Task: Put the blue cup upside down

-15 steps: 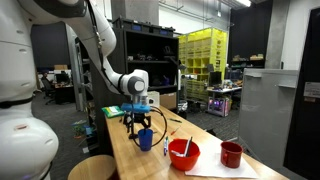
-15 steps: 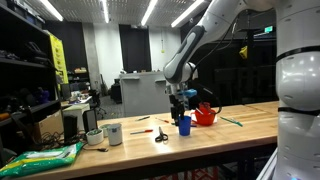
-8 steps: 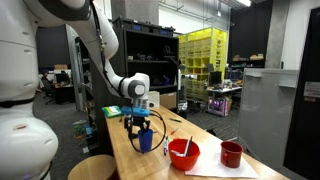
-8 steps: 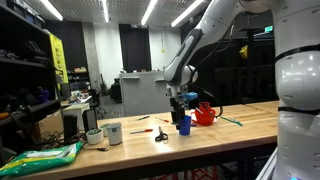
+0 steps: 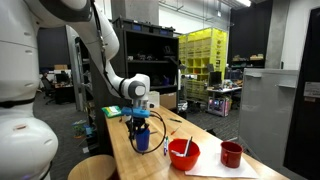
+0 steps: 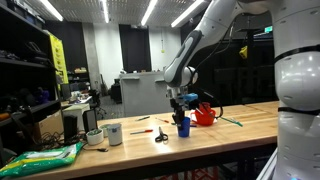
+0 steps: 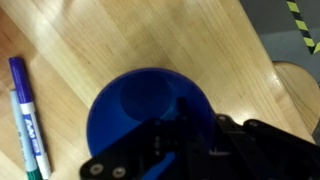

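Observation:
The blue cup (image 5: 143,141) stands upright on the wooden table (image 5: 150,165), mouth up, and shows in both exterior views (image 6: 183,127). My gripper (image 5: 141,127) comes down on it from above. In the wrist view the cup (image 7: 135,105) fills the middle, its open inside facing the camera. The gripper (image 7: 172,135) sits over the cup's near rim, one dark finger (image 7: 158,128) reaching inside and the other outside the wall. The jaws look shut on the cup's rim.
A red bowl (image 5: 183,153) and a dark red cup (image 5: 231,154) stand on white paper near the table's end. Two markers (image 7: 25,110) lie beside the blue cup. Scissors (image 6: 160,134), a white mug (image 6: 113,133) and a green bag (image 6: 40,157) lie further along.
The gripper's jaws have closed from wide open onto the blue cup's rim. The arm has hardly moved and the cup stays on the table.

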`<state>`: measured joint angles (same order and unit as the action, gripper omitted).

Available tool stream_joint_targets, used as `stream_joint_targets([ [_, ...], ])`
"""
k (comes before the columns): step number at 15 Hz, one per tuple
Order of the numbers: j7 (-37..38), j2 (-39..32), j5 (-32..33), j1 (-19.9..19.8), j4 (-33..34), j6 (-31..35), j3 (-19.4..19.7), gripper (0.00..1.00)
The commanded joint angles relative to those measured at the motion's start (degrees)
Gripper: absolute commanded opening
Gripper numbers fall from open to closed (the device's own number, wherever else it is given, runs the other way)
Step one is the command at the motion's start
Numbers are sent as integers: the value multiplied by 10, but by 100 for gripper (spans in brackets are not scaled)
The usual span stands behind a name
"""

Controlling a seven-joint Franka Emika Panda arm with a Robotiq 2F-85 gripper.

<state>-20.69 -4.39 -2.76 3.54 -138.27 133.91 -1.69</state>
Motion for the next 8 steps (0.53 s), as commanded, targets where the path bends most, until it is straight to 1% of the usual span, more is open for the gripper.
stream_joint_targets([
  [1,15,7,-2,-6,-5,8,-7,0],
  [2,21,8,2,-6,-6,10,-7,3],
  [3,31,10,5,-5,-8,13,-7,1],
  [4,47,14,11,-3,-10,22,-7,1],
  [8,130,24,66,4,-27,87,-8,1],
])
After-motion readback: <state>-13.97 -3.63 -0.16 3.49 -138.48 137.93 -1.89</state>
